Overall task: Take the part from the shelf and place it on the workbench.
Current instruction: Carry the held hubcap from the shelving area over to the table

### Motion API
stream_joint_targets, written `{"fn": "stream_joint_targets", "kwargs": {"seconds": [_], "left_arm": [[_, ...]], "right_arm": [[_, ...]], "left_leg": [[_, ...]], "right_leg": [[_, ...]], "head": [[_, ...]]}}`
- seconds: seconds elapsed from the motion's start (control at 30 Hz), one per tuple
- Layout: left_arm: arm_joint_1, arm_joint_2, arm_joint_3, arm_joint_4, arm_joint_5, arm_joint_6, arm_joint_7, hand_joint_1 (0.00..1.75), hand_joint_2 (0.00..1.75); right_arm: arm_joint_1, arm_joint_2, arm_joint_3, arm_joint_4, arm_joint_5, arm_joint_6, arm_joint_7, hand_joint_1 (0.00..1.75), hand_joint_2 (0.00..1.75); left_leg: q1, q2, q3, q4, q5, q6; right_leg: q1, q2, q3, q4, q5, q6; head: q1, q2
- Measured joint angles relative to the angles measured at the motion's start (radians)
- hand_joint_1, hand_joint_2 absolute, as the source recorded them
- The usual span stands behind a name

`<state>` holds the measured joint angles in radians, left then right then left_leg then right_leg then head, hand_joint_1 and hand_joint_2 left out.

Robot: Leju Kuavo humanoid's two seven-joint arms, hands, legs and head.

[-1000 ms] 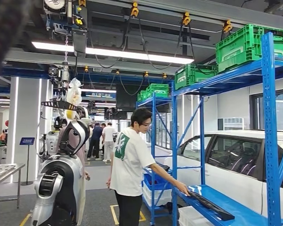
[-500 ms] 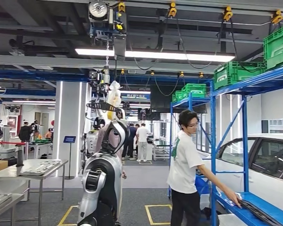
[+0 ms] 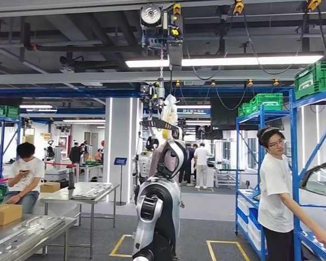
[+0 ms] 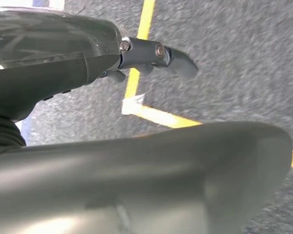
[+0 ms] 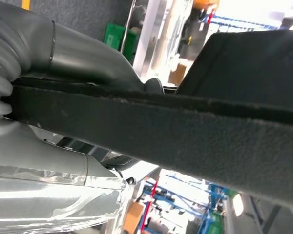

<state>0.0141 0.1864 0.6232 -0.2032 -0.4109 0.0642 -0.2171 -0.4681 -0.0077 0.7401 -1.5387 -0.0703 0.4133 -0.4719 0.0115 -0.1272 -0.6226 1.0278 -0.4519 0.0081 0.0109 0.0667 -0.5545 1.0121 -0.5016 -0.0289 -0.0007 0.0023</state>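
Carrying the part toward the bench

The right hand (image 5: pixel 64 83) grips a long dark part (image 5: pixel 174 131), its grey thumb and fingers closed around the edge; the left hand (image 4: pixel 156 53) hangs over the grey floor (image 4: pixel 229 73) with yellow lines, its fingers apart and holding nothing. In the head view, a grey bench (image 3: pixel 26 231) with flat metal pieces stands near on the left, another robot (image 3: pixel 157 212) stands in the middle, and a person (image 3: pixel 276 201) leans on the blue shelf (image 3: pixel 294 163) at the right. I judge the carrying step is in hand; next the robot should face the bench, reach over it and lay the part down flat.
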Motion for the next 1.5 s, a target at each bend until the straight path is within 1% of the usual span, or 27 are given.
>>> {"fn": "stream_joint_targets", "kwargs": {"seconds": [0.03, 0.1, 0.17, 0.23, 0.27, 0.37, 0.43, 0.5, 0.57, 0.6, 0.67, 0.7, 0.73, 0.77, 0.8, 0.83, 0.9, 0.97, 1.03, 1.1, 1.17, 1.23, 1.27, 1.33, 1.4, 1.47, 1.5], "left_arm": [[0.004, 0.0, 0.003, 0.0, -0.003, 0.0, 0.0, 0.0, 1.75], [0.005, 0.0, 0.009, 0.0, -0.008, 0.001, 0.001, 0.0, 1.75], [-0.001, 0.0, 0.015, -0.001, -0.017, 0.002, 0.006, 0.0, 1.75], [-0.003, -0.001, 0.02, -0.001, -0.03, 0.001, 0.015, 0.0, 1.75], [-0.001, -0.002, 0.022, -0.001, -0.035, 0.0, 0.018, 0.0, 1.75], [0.0, -0.003, 0.027, -0.001, -0.042, 0.0, 0.02, 0.0, 1.75], [-0.004, -0.005, 0.029, -0.001, -0.044, 0.0, 0.02, 0.0, 1.75], [-0.002, -0.007, 0.033, -0.002, -0.044, -0.001, 0.021, 0.0, 1.75], [0.004, -0.008, 0.038, -0.002, -0.045, -0.002, 0.021, 0.0, 1.75], [0.004, -0.008, 0.039, -0.002, -0.046, -0.002, 0.021, 0.0, 1.75], [-0.001, -0.008, 0.042, -0.002, -0.047, -0.003, 0.021, 0.0, 1.75], [-0.003, -0.009, 0.042, -0.002, -0.048, -0.004, 0.021, 0.0, 1.75], [-0.004, -0.01, 0.043, -0.002, -0.049, -0.004, 0.021, 0.0, 1.75], [-0.003, -0.011, 0.043, -0.002, -0.051, -0.004, 0.021, 0.0, 1.75], [-0.002, -0.011, 0.043, -0.002, -0.053, -0.004, 0.021, 0.0, 1.75], [-0.001, -0.012, 0.044, -0.002, -0.055, -0.004, 0.02, 0.0, 1.75], [-0.003, -0.018, 0.044, -0.002, -0.061, -0.006, 0.017, 0.0, 1.75], [-0.005, -0.023, 0.046, -0.003, -0.064, -0.008, 0.013, 0.0, 1.75], [-0.001, -0.025, 0.05, -0.004, -0.067, -0.011, 0.012, 0.0, 1.75], [0.004, -0.028, 0.054, -0.004, -0.069, -0.012, 0.011, 0.0, 1.75], [0.0, -0.027, 0.058, -0.004, -0.07, -0.011, 0.01, 0.0, 1.75], [-0.007, -0.028, 0.06, -0.004, -0.072, -0.011, 0.008, 0.0, 1.75], [-0.007, -0.029, 0.061, -0.004, -0.073, -0.011, 0.007, 0.0, 1.75], [-0.004, -0.03, 0.064, -0.004, -0.079, -0.012, 0.005, 0.0, 1.75], [-0.005, -0.032, 0.067, -0.006, -0.083, -0.012, 0.003, 0.0, 1.75], [-0.009, -0.035, 0.069, -0.008, -0.089, -0.013, 0.002, 0.0, 1.75], [-0.009, -0.035, 0.069, -0.009, -0.092, -0.013, 0.001, 0.0, 1.75]], "right_arm": [[0.0, 0.002, 0.0, -0.004, 0.0, 0.0, 0.0, 1.75, 1.75], [0.002, 0.007, 0.001, -0.01, 0.001, 0.001, 0.0, 1.75, 1.75], [0.004, 0.008, 0.002, -0.011, 0.004, 0.003, 0.0, 1.75, 1.75], [0.008, 0.008, 0.004, -0.011, 0.009, 0.003, 0.0, 1.75, 1.75], [0.009, 0.008, 0.005, -0.011, 0.012, 0.003, 0.0, 1.75, 1.75], [0.01, 0.008, 0.006, -0.012, 0.014, 0.003, 0.0, 1.75, 1.75], [0.008, 0.008, 0.006, -0.013, 0.015, 0.003, 0.0, 1.75, 1.75], [0.007, 0.008, 0.007, -0.014, 0.015, 0.003, 0.0, 1.75, 1.75], [0.006, 0.008, 0.007, -0.016, 0.016, 0.003, 0.001, 1.75, 1.75], [0.006, 0.007, 0.007, -0.018, 0.017, 0.003, 0.001, 1.75, 1.75], [0.006, 0.004, 0.007, -0.02, 0.019, 0.003, 0.003, 1.75, 1.75], [0.007, 0.001, 0.007, -0.02, 0.02, 0.003, 0.004, 1.75, 1.75], [0.008, -0.001, 0.008, -0.02, 0.021, 0.003, 0.006, 1.75, 1.75], [0.008, -0.003, 0.008, -0.019, 0.021, 0.003, 0.007, 1.75, 1.75], [0.008, -0.005, 0.009, -0.02, 0.022, 0.003, 0.007, 1.75, 1.75], [0.008, -0.006, 0.009, -0.02, 0.022, 0.003, 0.007, 1.75, 1.75], [0.004, -0.008, 0.009, -0.022, 0.021, 0.003, 0.007, 1.75, 1.75], [-0.002, -0.012, 0.009, -0.024, 0.021, 0.004, 0.008, 1.75, 1.75], [-0.009, -0.012, 0.01, -0.027, 0.022, 0.005, 0.01, 1.75, 1.75], [-0.014, -0.011, 0.012, -0.031, 0.022, 0.005, 0.01, 1.75, 1.75], [-0.015, -0.011, 0.013, -0.032, 0.022, 0.006, 0.01, 1.75, 1.75], [-0.014, -0.012, 0.015, -0.032, 0.022, 0.006, 0.011, 1.75, 1.75], [-0.013, -0.012, 0.018, -0.032, 0.021, 0.006, 0.011, 1.75, 1.75], [-0.013, -0.012, 0.022, -0.032, 0.019, 0.006, 0.012, 1.75, 1.75], [-0.014, -0.013, 0.024, -0.033, 0.016, 0.006, 0.013, 1.75, 1.75], [-0.015, -0.016, 0.025, -0.035, 0.014, 0.006, 0.014, 1.75, 1.75], [-0.015, -0.017, 0.026, -0.036, 0.013, 0.006, 0.016, 1.75, 1.75]], "left_leg": [[-0.001, 0.006, -0.003, 0.003, -0.003, -0.005], [-0.004, 0.049, -0.026, 0.05, -0.038, -0.014], [0.002, 0.096, -0.078, 0.162, -0.099, -0.025], [0.013, 0.113, -0.115, 0.248, -0.125, -0.037], [0.018, 0.119, -0.11, 0.245, -0.113, -0.043], [0.023, 0.162, -0.019, 0.076, -0.032, -0.054], [0.016, 0.186, 0.011, 0.011, -0.018, -0.043], [0.011, 0.173, 0.008, 0.009, -0.022, -0.024], [0.011, 0.155, 0.008, 0.008, -0.02, -0.011], [0.012, 0.146, 0.008, 0.007, -0.018, -0.005], [0.01, 0.125, 0.007, 0.007, -0.016, 0.004], [0.007, 0.112, 0.006, 0.007, -0.015, 0.007], [0.004, 0.099, 0.006, 0.007, -0.015, 0.009], [0.001, 0.086, 0.007, 0.007, -0.015, 0.011], [-0.003, 0.072, 0.008, 0.007, -0.014, 0.012], [-0.006, 0.059, 0.009, 0.007, -0.014, 0.012], [-0.007, 0.034, 0.008, 0.007, -0.011, 0.012], [0.0, 0.011, 0.001, 0.006, -0.006, 0.006], [0.005, -0.006, -0.005, 0.001, 0.0, -0.004], [0.0, 0.039, -0.011, 0.009, -0.009, -0.013], [0.001, 0.101, -0.048, 0.084, -0.057, -0.024], [0.011, 0.117, -0.103, 0.2, -0.104, -0.035], [0.016, 0.119, -0.115, 0.226, -0.106, -0.041], [0.024, 0.132, -0.082, 0.171, -0.061, -0.052], [0.025, 0.176, -0.022, 0.058, -0.017, -0.057], [0.018, 0.202, -0.002, 0.01, -0.011, -0.042], [0.015, 0.193, -0.003, 0.008, -0.013, -0.03]], "right_leg": [[-0.002, -0.011, 0.002, -0.007, 0.003, -0.001], [-0.009, -0.037, 0.007, -0.019, 0.009, -0.002], [-0.01, -0.066, 0.008, -0.022, 0.01, -0.003], [-0.011, -0.095, 0.008, -0.021, 0.008, -0.001], [-0.012, -0.108, 0.008, -0.02, 0.007, 0.002], [-0.016, -0.141, 0.01, -0.01, -0.005, 0.02], [-0.013, -0.16, 0.011, -0.003, -0.013, 0.034], [-0.012, -0.178, 0.015, -0.004, -0.016, 0.042], [-0.018, -0.158, 0.017, 0.007, -0.032, 0.051], [-0.02, -0.134, 0.006, 0.037, -0.055, 0.054], [-0.021, -0.087, -0.046, 0.156, -0.12, 0.053], [-0.02, -0.078, -0.078, 0.225, -0.147, 0.051], [-0.018, -0.075, -0.1, 0.269, -0.156, 0.047], [-0.016, -0.072, -0.107, 0.277, -0.146, 0.043], [-0.012, -0.067, -0.096, 0.246, -0.117, 0.036], [-0.008, -0.053, -0.071, 0.185, -0.077, 0.026], [-0.003, -0.001, -0.023, 0.065, -0.016, 0.003], [0.001, 0.025, -0.006, 0.017, -0.001, -0.008], [0.002, 0.001, 0.003, -0.003, 0.003, -0.006], [-0.004, -0.026, 0.017, -0.031, 0.011, -0.003], [-0.007, -0.055, 0.025, -0.043, 0.016, 0.0], [-0.008, -0.087, 0.025, -0.043, 0.014, 0.001], [-0.01, -0.102, 0.025, -0.042, 0.012, 0.003], [-0.015, -0.127, 0.026, -0.038, 0.006, 0.013], [-0.016, -0.148, 0.026, -0.026, -0.006, 0.03], [-0.011, -0.167, 0.026, -0.017, -0.015, 0.044], [-0.01, -0.178, 0.027, -0.016, -0.018, 0.049]], "head": [[0.0, 0.0], [0.0, 0.0], [0.0, 0.0], [0.0, 0.0], [0.0, 0.0], [0.0, 0.0], [0.001, 0.0], [0.001, 0.0], [0.001, 0.0], [0.001, 0.0], [0.001, 0.0], [0.001, 0.0], [0.001, 0.0], [0.001, 0.0], [0.001, 0.0], [0.001, 0.0], [0.001, 0.0], [0.001, 0.0], [0.001, 0.0], [0.001, 0.0], [0.002, 0.0], [0.002, 0.0], [0.002, 0.0], [0.002, 0.0], [0.002, 0.0], [0.001, 0.0], [0.001, 0.0]]}}
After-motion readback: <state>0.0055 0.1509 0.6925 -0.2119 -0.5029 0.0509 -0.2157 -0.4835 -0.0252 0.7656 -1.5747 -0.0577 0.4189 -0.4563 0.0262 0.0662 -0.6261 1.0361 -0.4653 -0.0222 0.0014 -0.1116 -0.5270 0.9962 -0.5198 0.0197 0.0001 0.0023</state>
